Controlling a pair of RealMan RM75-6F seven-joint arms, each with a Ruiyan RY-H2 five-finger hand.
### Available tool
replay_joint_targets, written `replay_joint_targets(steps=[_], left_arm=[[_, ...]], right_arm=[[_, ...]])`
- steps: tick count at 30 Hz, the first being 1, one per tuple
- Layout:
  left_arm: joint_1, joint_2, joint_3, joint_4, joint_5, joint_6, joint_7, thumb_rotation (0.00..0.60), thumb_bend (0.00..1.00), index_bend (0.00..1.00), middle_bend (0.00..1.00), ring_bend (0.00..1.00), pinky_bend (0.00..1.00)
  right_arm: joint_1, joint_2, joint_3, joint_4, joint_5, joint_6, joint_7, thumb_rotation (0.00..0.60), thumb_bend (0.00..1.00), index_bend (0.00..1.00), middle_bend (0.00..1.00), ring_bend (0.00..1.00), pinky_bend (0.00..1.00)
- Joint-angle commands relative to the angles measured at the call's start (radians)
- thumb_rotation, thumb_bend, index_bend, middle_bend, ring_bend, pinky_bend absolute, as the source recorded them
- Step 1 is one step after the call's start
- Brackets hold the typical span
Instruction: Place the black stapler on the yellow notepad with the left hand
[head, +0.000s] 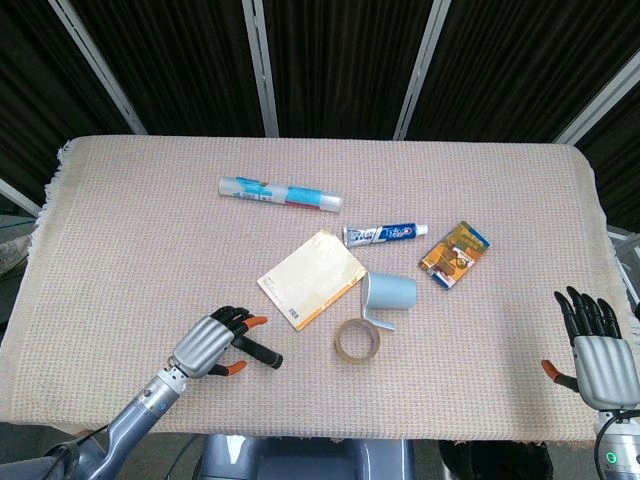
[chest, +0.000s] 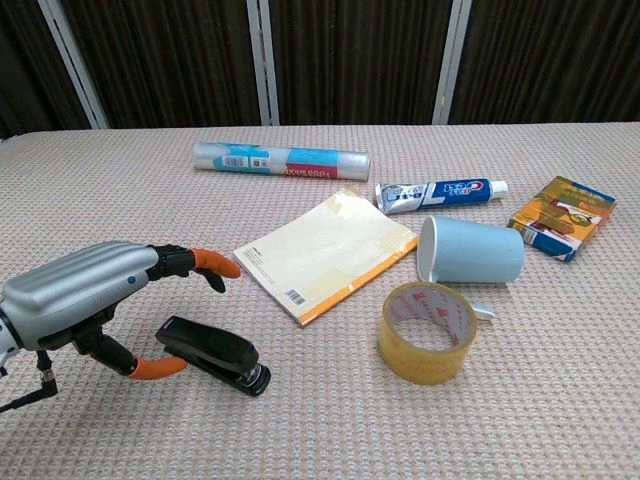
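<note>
stapler – black | notepad – yellow | cup – pale blue | cloth – beige weave

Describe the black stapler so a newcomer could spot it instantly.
On the cloth-covered table, look toward the near left, just ahead of the left hand. The black stapler lies flat below the yellow notepad: the only all-black, long, narrow item.

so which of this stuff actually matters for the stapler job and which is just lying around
Part of the job:
- black stapler
- yellow notepad
- left hand, open around the stapler's rear end

Just lying about:
- tape roll
- blue cup, on its side
- toothpaste tube
- wrap roll
- orange box
- right hand, idle at the table edge
</note>
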Motion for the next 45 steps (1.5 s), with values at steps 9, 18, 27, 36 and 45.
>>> replay_joint_targets(steps=[9,18,27,36,45], left_arm=[[-0.044,-0.054,-0.009,0.058,-0.040,-0.053,0.002,0.600,0.29,0.25,0.28,0.20,0.21],[-0.076,-0.093,-0.019,0.096,-0.075,-0.089,-0.027,0.600,0.39,0.44,0.43,0.32,0.28],[-0.073,-0.075,-0.010,0.062,-0.062,-0.039,-0.026,0.600,0.40,0.55,0.53,0.43,0.34],[-0.057,0.022,-0.035,-0.060,-0.047,0.063,0.013,0.600,0.39,0.54,0.53,0.44,0.34],[-0.115,-0.079,-0.153,0.061,-0.194,-0.008,0.069,0.600,0.39,0.54,0.53,0.44,0.34]], right_arm=[[-0.010,0.009,0.001,0.000,-0.007,0.021,0.022,0.600,0.11,0.00,0.00,0.00,0.00],[-0.018,0.013,-0.004,-0.004,-0.023,0.038,0.025,0.600,0.11,0.00,0.00,0.00,0.00],[-0.020,0.014,-0.002,-0.002,-0.022,0.041,0.026,0.600,0.11,0.00,0.00,0.00,0.00],[-0.014,0.003,-0.006,-0.004,-0.016,0.024,-0.002,0.600,0.11,0.00,0.00,0.00,0.00],[-0.010,0.002,0.001,-0.001,0.001,0.012,0.000,0.600,0.11,0.00,0.00,0.00,0.00]])
